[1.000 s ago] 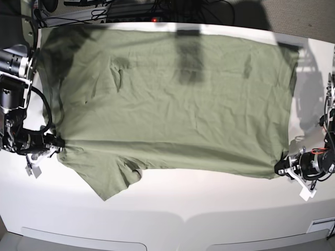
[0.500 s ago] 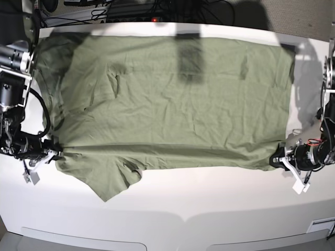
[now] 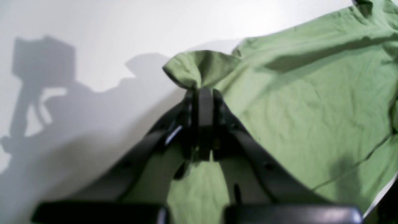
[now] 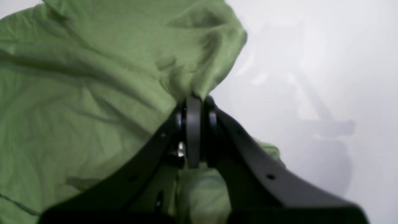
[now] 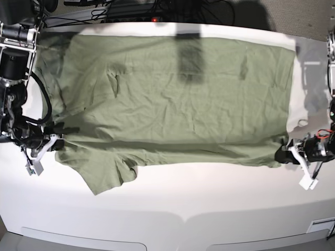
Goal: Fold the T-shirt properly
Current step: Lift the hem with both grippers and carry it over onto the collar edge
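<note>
Fabric is pinched at both near corners, so treat this as a two-handed lift. Your left pincer (image 3: 201,93) is clamped on the hem corner of the T-shirt (image 5: 178,104), and your right pincer (image 4: 194,101) is clamped on the shoulder edge near the sleeve; both wrist views show cloth bunched up through the closed tips. The garment lies spread flat across the tabletop (image 5: 172,193), its long near edge strung between your two grips, one sleeve (image 5: 107,175) hanging toward you.

You look set to carry that near edge over to the far edge for a lengthwise fold. Raise both arms together and at matching height, so the edge stays straight and does not sag in the middle. Keep light tension between the grips; too much would probably drag the far side off its place. Watch that the loose sleeve tucks inside rather than trailing out. Lower the edge just onto the far one before you let go.
</note>
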{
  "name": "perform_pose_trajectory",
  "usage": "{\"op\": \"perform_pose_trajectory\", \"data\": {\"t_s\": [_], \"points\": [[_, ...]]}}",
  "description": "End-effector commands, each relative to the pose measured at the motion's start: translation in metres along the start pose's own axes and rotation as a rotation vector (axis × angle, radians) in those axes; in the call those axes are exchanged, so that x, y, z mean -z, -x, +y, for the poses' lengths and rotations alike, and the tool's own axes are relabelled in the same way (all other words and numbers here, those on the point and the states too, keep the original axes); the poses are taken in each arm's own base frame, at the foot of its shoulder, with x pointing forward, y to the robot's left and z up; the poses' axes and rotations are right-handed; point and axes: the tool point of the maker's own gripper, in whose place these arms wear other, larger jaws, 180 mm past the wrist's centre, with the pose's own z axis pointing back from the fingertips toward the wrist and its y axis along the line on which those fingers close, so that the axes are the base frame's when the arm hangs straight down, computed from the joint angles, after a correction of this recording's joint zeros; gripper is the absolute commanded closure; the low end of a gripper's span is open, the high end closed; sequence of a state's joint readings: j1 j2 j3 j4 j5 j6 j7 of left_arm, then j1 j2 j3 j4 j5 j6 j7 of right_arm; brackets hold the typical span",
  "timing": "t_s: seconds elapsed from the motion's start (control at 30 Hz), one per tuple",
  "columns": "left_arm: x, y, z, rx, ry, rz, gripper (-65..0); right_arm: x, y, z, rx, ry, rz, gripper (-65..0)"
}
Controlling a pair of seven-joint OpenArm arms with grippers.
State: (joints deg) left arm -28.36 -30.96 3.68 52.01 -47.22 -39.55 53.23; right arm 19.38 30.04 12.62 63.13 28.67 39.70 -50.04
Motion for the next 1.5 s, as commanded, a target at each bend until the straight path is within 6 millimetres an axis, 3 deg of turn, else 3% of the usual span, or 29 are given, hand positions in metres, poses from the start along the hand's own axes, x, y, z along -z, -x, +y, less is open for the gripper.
{"op": "perform_pose_trajectory", "data": {"t_s": [0.0, 0.23, 0.47, 0.67, 0.87, 1.13, 1.3, 1.47], "points": [[-0.015, -0.023, 0.003, 0.027, -0.006, -0.065, 0.0, -0.015, -0.024, -0.01, -0.014, 0.019, -0.075, 0.0], [-0.034, -0.017, -0.01, 0.013, 0.041, -0.13, 0.0, -0.037, -0.02, -0.01, -0.006, 0.031, -0.116, 0.0], [-0.043, -0.007, -0.036, 0.11, 0.059, -0.115, 0.0, -0.047, -0.008, 0.012, -0.065, 0.003, -0.124, 0.0], [-0.051, 0.006, -0.048, 0.164, 0.049, -0.082, 0.0, -0.064, -0.01, 0.027, -0.142, 0.014, -0.156, 0.0], [-0.062, 0.023, -0.046, 0.174, 0.026, -0.035, 0.0, -0.089, -0.005, 0.015, -0.1, 0.049, -0.194, 0.0], [-0.062, 0.054, -0.057, 0.174, 0.047, 0.016, 0.0, -0.105, 0.021, 0.001, -0.004, 0.052, -0.193, 0.0], [-0.064, 0.046, -0.064, 0.201, 0.046, 0.001, 0.0, -0.114, 0.019, -0.006, 0.002, 0.08, -0.211, 0.0], [-0.069, 0.043, -0.073, 0.228, 0.031, 0.024, 0.0, -0.117, 0.017, 0.006, -0.007, 0.039, -0.203, 0.0]]}}
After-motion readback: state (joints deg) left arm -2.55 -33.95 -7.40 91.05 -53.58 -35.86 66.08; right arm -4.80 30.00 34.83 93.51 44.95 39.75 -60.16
